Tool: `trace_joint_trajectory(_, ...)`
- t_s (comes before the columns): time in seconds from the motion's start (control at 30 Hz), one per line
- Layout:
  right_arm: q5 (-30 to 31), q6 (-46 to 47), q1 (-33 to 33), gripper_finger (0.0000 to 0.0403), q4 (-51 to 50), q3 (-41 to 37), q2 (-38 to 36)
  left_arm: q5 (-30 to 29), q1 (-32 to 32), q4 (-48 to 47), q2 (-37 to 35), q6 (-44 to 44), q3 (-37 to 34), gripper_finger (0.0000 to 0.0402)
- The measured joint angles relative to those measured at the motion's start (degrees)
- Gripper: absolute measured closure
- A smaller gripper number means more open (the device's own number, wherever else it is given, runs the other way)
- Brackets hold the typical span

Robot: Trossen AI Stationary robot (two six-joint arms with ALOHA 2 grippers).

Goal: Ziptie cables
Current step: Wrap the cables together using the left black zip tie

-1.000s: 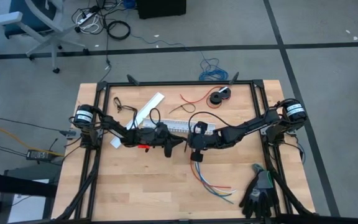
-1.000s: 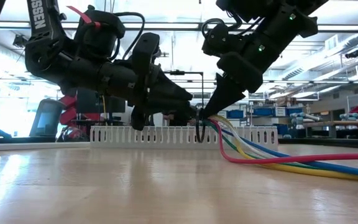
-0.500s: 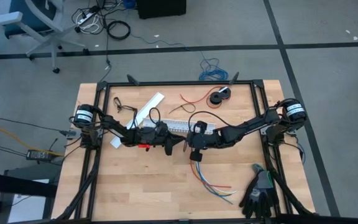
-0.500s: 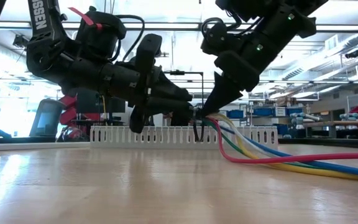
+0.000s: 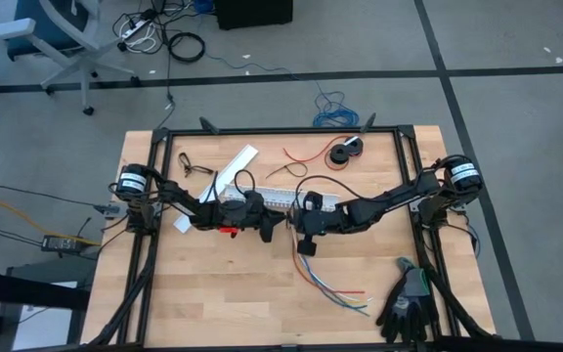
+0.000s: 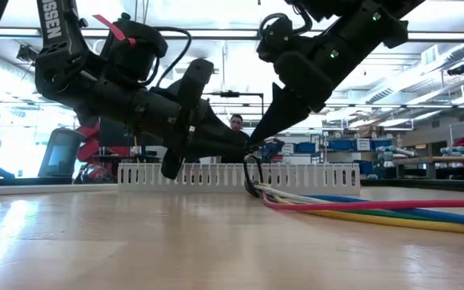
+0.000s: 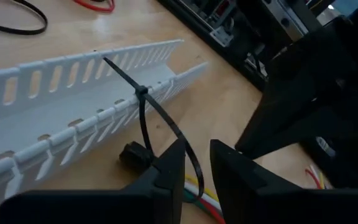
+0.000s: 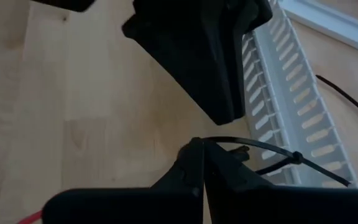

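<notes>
Left pincer: the left gripper (image 7: 196, 163) sits mid-table, its fingers (image 7: 166, 167) narrowly apart around the zip tie (image 7: 143, 112), which is looped, its tail threaded through the head; whether they press the strap, cannot tell.
Right pincer: the right gripper (image 8: 202, 163) faces it tip to tip, pressed together on the same loop from the other side.
Change: a second ago the cables (image 6: 353, 208) arched up from the table into the pincers; now they lie flat along the wood, and both pincers have stayed about where they were.
Cables now: trailing away from the right pincer toward the near edge, black-sleeved end just below the two tips.
Backdrop: white slotted duct (image 7: 73, 99) just beyond the pincers.
Meaning: the loop looks wide, so the bundle reads as ringed but not cinched; pulling the tail seems the job ahead.
Risk: wires lying low could slip out of a slack loop.
</notes>
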Motion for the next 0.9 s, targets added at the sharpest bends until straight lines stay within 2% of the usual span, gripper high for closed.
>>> trace_joint_trajectory(0.27, 0.00, 1.15, 1.09, 0.0402, -1.97, 0.00, 0.00, 1.75, -0.51, -0.37, 0.00, -1.17, 0.00, 0.0317)
trace_joint_trajectory(0.7, 0.02, 14.03, -0.11, 0.0402, -6.38, 0.00, 0.00, 3.14, -0.88, -1.45, 0.00, -1.08, 0.02, 0.0317)
trace_joint_trajectory(0.9, -5.90, 20.56, -1.80, 0.0371, -6.14, -0.02, 0.00, 1.53, -2.36, -2.64, 0.00, 0.49, 0.02, 0.0321)
